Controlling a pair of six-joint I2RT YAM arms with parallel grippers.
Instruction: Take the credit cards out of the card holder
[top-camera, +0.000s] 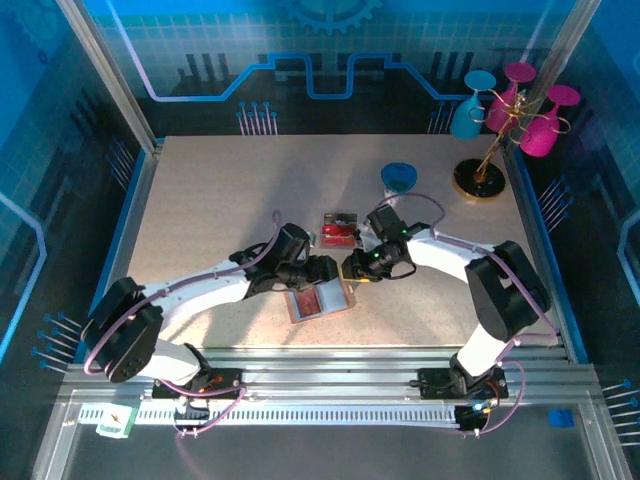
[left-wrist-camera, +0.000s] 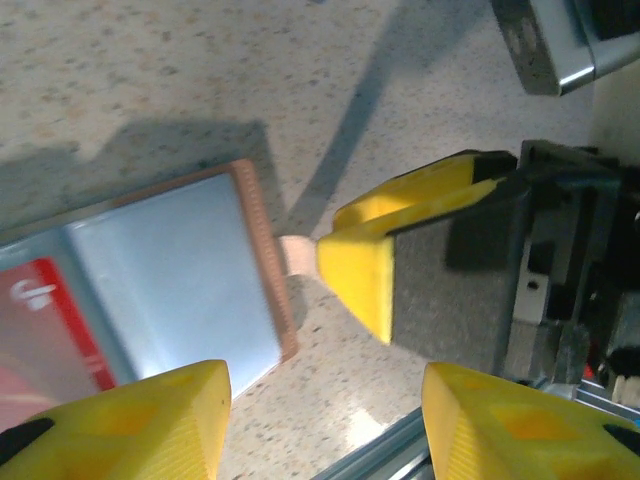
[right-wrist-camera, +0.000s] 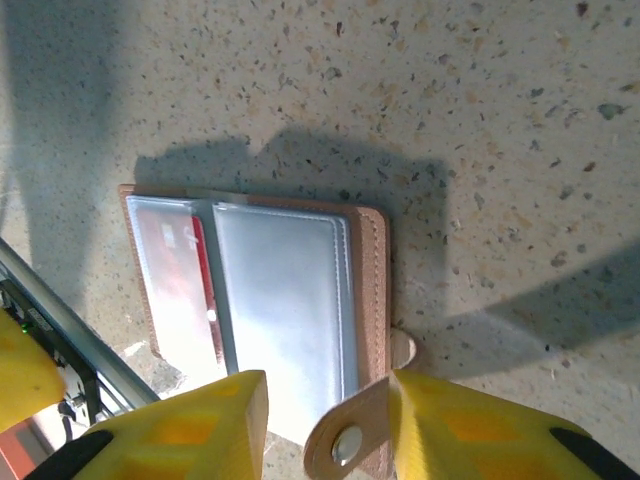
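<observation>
The right tool is about to pinch the card holder by its tab, the left tool gapes wide; if the tab slips, the holder could follow the red card

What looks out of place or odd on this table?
Nothing looks spilled or damaged. The tan leather card holder lies open and flat on the table, slightly askew, with a thin red card tucked inside.
</observation>
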